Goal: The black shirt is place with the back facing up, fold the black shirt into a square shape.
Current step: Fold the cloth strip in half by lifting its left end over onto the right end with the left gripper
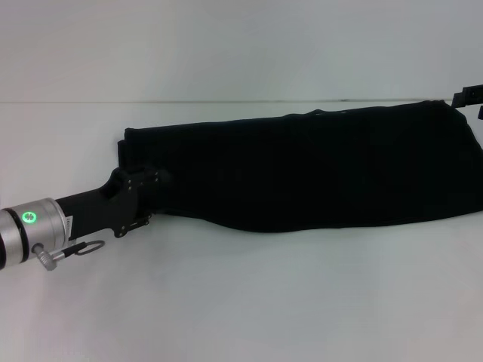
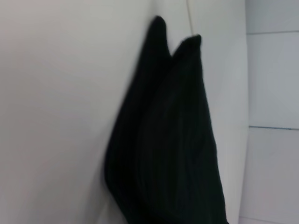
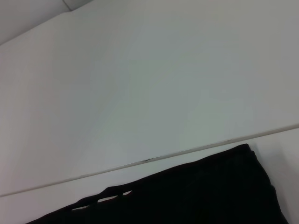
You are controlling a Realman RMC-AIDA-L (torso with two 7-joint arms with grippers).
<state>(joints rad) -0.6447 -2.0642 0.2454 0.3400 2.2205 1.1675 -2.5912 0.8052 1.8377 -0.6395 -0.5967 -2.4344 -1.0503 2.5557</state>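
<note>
Lying across the white table (image 1: 226, 302), the black shirt (image 1: 317, 166) is a long folded band, ready for crosswise folds. My left gripper (image 1: 151, 185) meets its left end, my right gripper (image 1: 469, 96) its far right corner; the right is part open, but I cannot tell the left's finger state.

Black shirt (image 1: 317, 166): plain black, no pattern showing. Worktop (image 1: 241, 302): white. Left arm: black, silver cuff (image 1: 30, 230), green ring light.
</note>
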